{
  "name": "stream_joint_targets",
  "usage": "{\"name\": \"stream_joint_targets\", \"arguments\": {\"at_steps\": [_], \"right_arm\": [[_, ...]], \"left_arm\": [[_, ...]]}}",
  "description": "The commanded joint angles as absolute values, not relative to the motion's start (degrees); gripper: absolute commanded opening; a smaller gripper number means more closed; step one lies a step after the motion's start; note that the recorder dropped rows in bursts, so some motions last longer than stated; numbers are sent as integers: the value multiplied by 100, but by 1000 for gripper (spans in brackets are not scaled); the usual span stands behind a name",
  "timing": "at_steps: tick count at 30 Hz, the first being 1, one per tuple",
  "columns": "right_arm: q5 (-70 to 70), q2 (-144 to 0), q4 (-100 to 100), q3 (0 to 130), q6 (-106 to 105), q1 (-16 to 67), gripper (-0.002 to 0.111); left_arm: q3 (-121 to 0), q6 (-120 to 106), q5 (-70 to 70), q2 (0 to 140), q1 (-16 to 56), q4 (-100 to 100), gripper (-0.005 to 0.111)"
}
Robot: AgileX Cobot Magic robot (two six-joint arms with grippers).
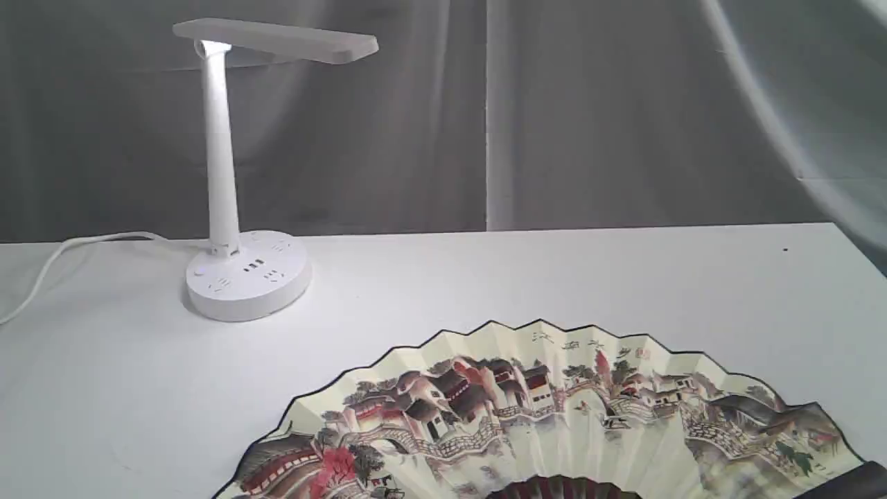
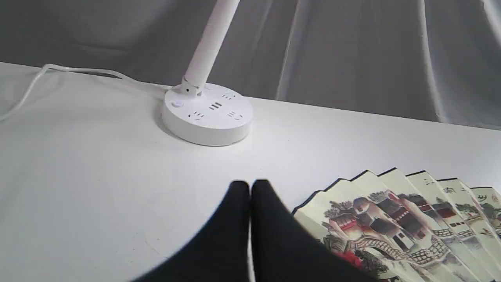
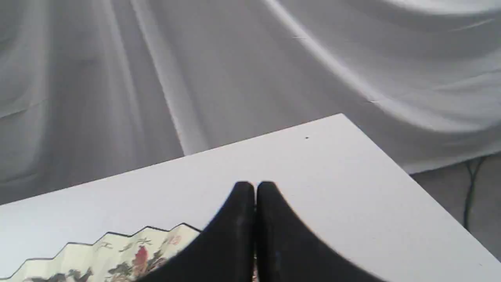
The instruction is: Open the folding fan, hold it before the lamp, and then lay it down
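Observation:
The folding fan (image 1: 554,416) lies spread wide open on the white table (image 1: 589,277), painted side up, with its dark ribs at the front edge of the exterior view. The white lamp (image 1: 220,152) stands at the back left, apart from the fan, its base (image 2: 207,113) studded with sockets. My left gripper (image 2: 250,184) is shut with nothing between its black fingers; it hangs over bare table beside the fan's left end (image 2: 411,223). My right gripper (image 3: 255,184) is also shut and empty, above the fan's right end (image 3: 109,254). A dark shape at the exterior view's lower right corner is the fan's thick end rib.
The lamp's white cord (image 1: 41,270) trails off to the left across the table. A grey curtain (image 1: 485,118) hangs behind. The table's right edge and far corner (image 3: 430,196) lie close to my right gripper, with floor and a dark cable (image 3: 471,192) beyond.

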State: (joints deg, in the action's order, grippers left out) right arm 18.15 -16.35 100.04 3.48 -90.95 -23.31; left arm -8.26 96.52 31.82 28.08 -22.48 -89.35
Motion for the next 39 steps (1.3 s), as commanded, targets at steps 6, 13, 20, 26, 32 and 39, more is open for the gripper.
{"name": "stream_joint_targets", "arguments": {"at_steps": [6, 13, 20, 26, 32, 39], "right_arm": [[2496, -1612, 9638, 319, -9592, -2323, 0], [2908, -1612, 9514, 319, -9754, -2323, 0], [2592, -1612, 7092, 572, -7687, -2323, 0], [771, -1612, 2702, 615, -1526, -2323, 0], [84, -1612, -237, 440, 1555, -2323, 0], [-762, -1612, -624, 102, 1544, -2323, 0]], "left_arm": [[-804, 9696, 3167, 2784, -2240, -8918, 0], [-804, 9696, 3167, 2784, -2240, -8918, 0], [-804, 9696, 3167, 2784, -2240, -8918, 0], [-804, 9696, 3167, 2784, -2240, -8918, 0], [-804, 9696, 3167, 2784, -2240, -8918, 0], [-804, 9696, 3167, 2784, -2240, -8918, 0]]}}
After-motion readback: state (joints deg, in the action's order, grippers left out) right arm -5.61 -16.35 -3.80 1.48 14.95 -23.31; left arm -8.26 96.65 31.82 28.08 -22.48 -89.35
